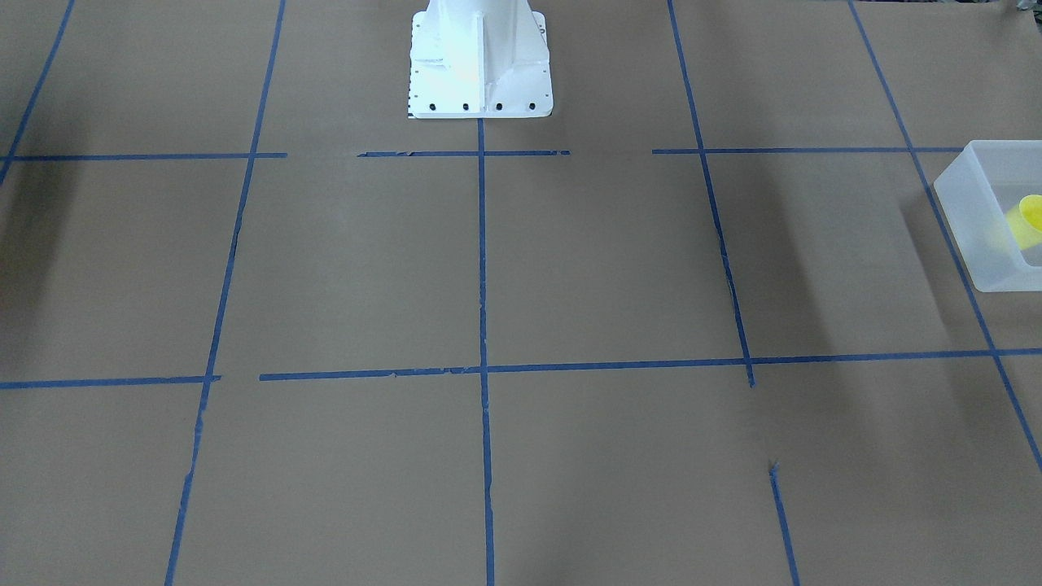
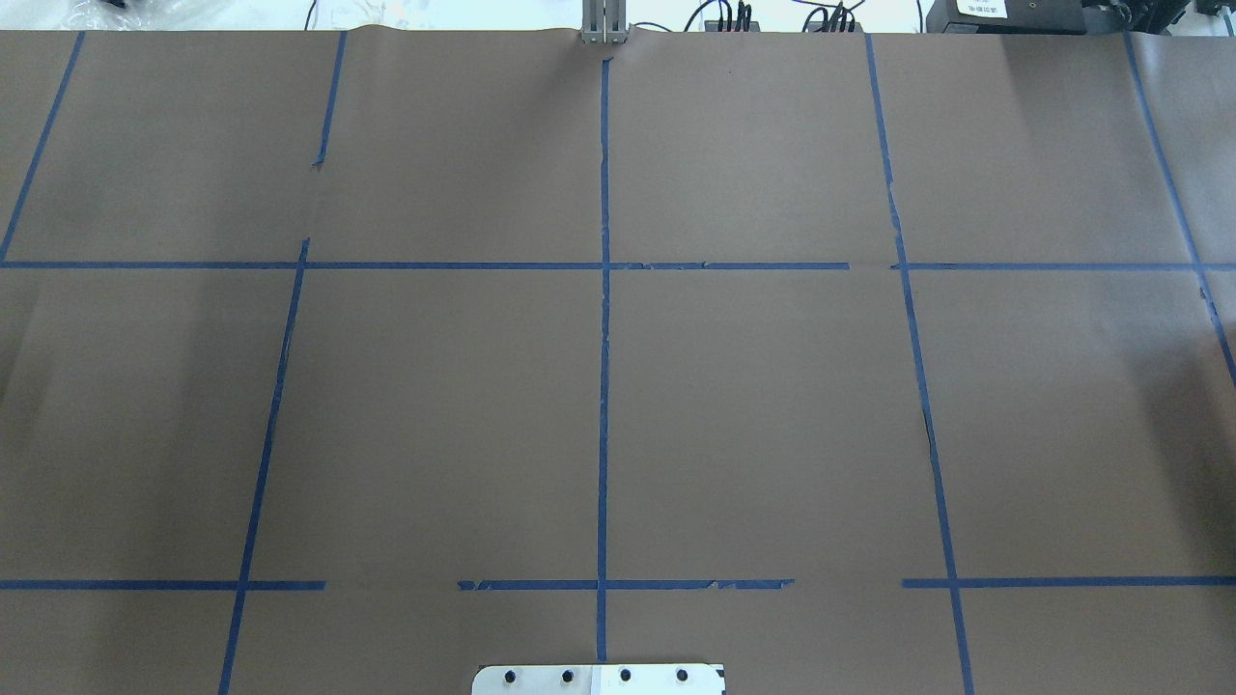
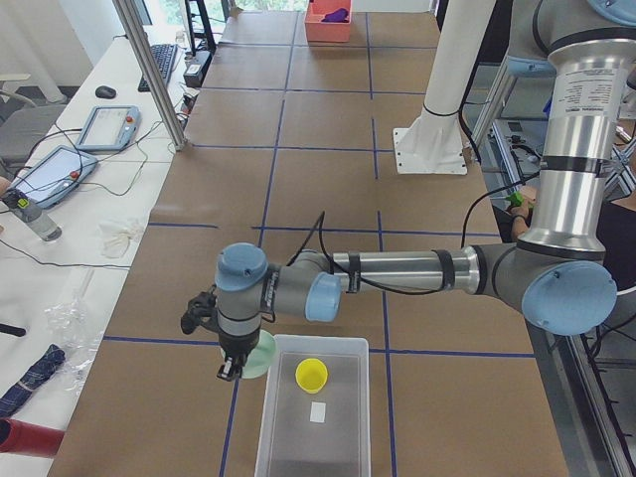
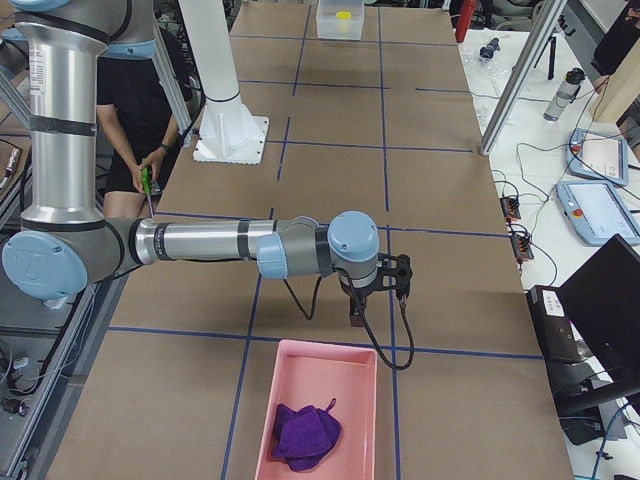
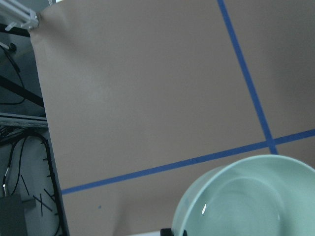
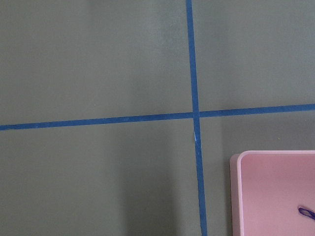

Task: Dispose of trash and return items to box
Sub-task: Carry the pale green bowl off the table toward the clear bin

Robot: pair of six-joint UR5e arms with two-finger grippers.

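Note:
The pale mint-green bowl hangs in my left gripper, just outside the far left corner of the frosted-white box. In the left wrist view the bowl fills the lower right, with a dark fingertip at its rim. The yellow cup lies inside the box, also seen in the front view within the box's wall. My right gripper hovers over the table beyond a pink tray; I cannot tell whether it is open or shut.
A pink tray holds a purple cloth at the table's right end; its corner shows in the right wrist view. The white robot base stands mid-table. A person stands behind the robot.

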